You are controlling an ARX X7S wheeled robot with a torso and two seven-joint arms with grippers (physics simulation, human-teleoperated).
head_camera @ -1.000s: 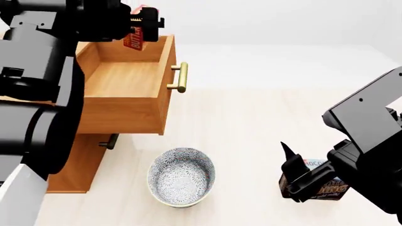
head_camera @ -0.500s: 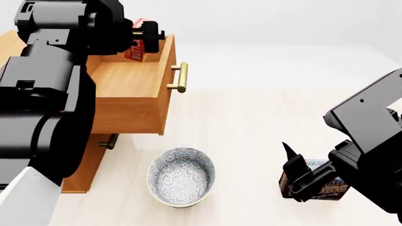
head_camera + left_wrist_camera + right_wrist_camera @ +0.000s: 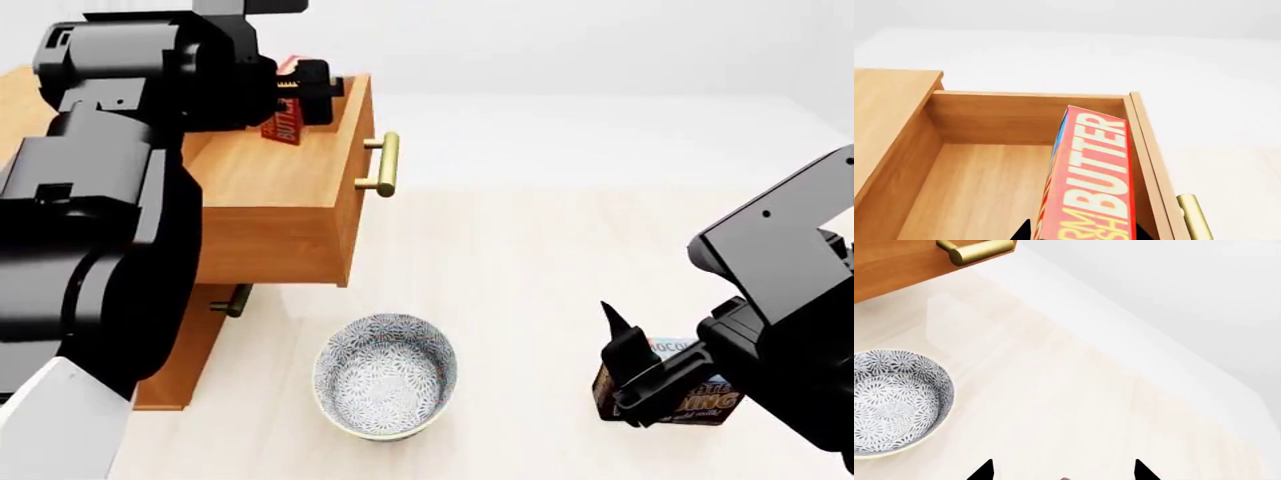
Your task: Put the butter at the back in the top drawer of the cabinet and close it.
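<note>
With our left gripper point(image 3: 296, 84) clamped on the butter point(image 3: 1091, 180) above the open top drawer point(image 3: 981, 195), close to its front panel, and our right gripper point(image 3: 625, 368) spread and idle, releasing here could tip the upright box

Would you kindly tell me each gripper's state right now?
Left gripper: shut on the red-and-orange butter box.
Right gripper: open, holding nothing.
</note>
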